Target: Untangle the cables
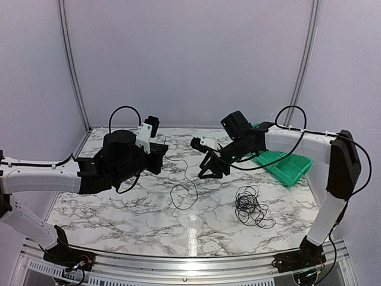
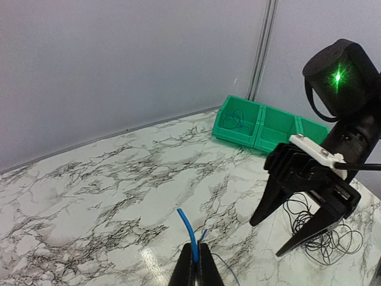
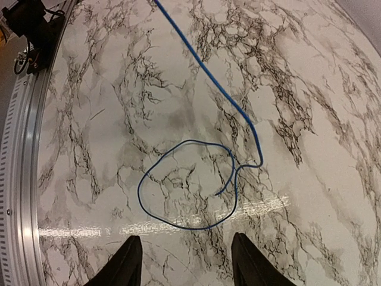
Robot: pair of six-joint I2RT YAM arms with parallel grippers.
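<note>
My left gripper [image 2: 198, 262] is shut on the end of a thin blue cable [image 2: 189, 232] and holds it above the marble table. That blue cable [image 3: 190, 179] trails down to a single loose loop on the table, also seen in the top view [image 1: 184, 193]. My right gripper [image 3: 184, 262] is open and empty, hovering above that loop; in the top view it hangs at table centre [image 1: 212, 168]. A tangle of black cables [image 1: 251, 205] lies on the table at the right, apart from the blue loop, and shows in the left wrist view [image 2: 324, 238].
A green bin [image 1: 286, 165] stands at the back right with a thin wire inside it [image 2: 238, 122]. White walls close the table at back and sides. A metal rail [image 1: 178, 262] runs along the near edge.
</note>
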